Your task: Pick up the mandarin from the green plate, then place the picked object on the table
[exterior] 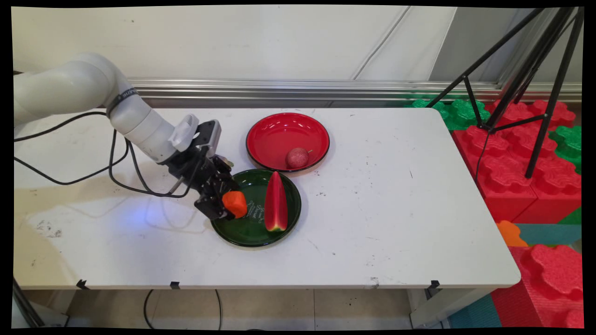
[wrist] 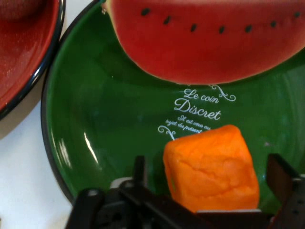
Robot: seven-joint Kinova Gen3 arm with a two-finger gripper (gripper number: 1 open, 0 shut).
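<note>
The gripper [exterior: 226, 204] is hanging low over the left rim of the green plate [exterior: 242, 232], its jaws open around an orange cube [exterior: 234, 204]; in the hand view the orange cube [wrist: 212, 167] is sitting between the two black fingers [wrist: 281, 176], on the plate's green floor [wrist: 95, 119] and just below the white lettering printed there. A watermelon slice [exterior: 276, 202] is lying on the same plate, to the right of the cube and apart from it, its pointed end reaching toward the far rim; from the hand camera the slice [wrist: 205, 43] is filling the top of the picture, red flesh with a row of dark seeds. Behind the green plate, and touching or nearly touching its rim, a red bowl [exterior: 279, 132] is resting on the white counter [exterior: 396, 209]; a small reddish round fruit [exterior: 297, 157] with a thin stem is lying in the bowl's near part. Black cables [exterior: 111, 163] are drooping from the arm onto the counter's left side; beyond the counter's right end, red and green foam blocks [exterior: 512, 158] are standing stacked on the floor, with a black tripod [exterior: 535, 70] rising over them.
</note>
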